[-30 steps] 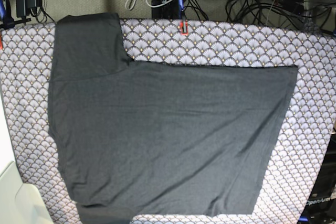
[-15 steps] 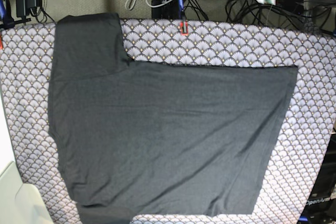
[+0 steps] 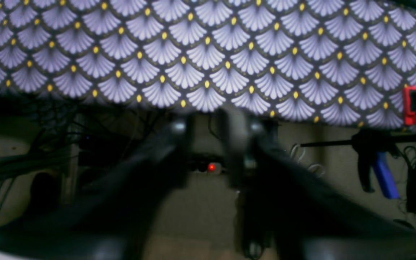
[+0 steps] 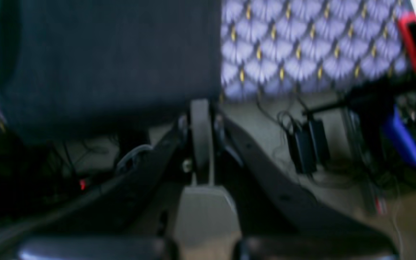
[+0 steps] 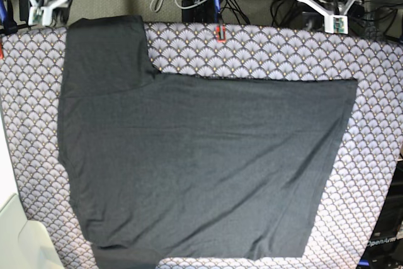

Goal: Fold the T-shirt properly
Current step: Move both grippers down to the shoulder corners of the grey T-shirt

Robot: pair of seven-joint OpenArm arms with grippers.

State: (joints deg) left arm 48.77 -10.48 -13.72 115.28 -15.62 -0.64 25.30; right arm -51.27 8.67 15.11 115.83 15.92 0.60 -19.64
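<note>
Two grippers sit beyond the far edge of the patterned cloth (image 5: pixel 378 80), both clear of the T-shirt (image 5: pixel 201 168). The T-shirt lies flat across the cloth, long axis running side to side in the base view, one sleeve (image 5: pixel 107 55) reaching the far edge. The right gripper (image 5: pixel 47 1), fingers pressed together and empty, hangs just beyond that sleeve and is the nearer. The left gripper (image 5: pixel 321 4) shows a visible gap between its fingers, holds nothing, and stands well apart from the hem (image 5: pixel 340 143).

T-shirt (image 5: pixel 201 168) matt soft knit; patterned cloth (image 5: pixel 378 174) matt.
</note>
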